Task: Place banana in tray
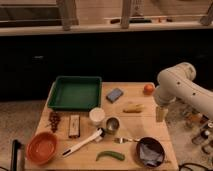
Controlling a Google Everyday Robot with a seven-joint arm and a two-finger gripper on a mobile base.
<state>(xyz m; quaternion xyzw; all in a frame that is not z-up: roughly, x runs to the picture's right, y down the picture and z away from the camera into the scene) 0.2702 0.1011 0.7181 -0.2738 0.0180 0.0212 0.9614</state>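
Observation:
The banana (pixel 132 107), small and pale yellow, lies on the wooden table (pixel 127 125) right of centre. At the back left of the table sits the dark green tray (pixel 75 93), with nothing in it. My white arm comes in from the right. Its gripper (pixel 160 114) hangs at the table's right edge, a short way right of the banana and apart from it. It is open, with nothing in it.
A blue sponge (pixel 114 94) and a round orange-red fruit (pixel 148 88) lie behind the banana. In front are a white cup (pixel 96 115), a metal cup (pixel 111 124), a white brush (pixel 82 143), a green pepper (pixel 110 155), a dark bowl (pixel 150 151) and an orange bowl (pixel 41 147).

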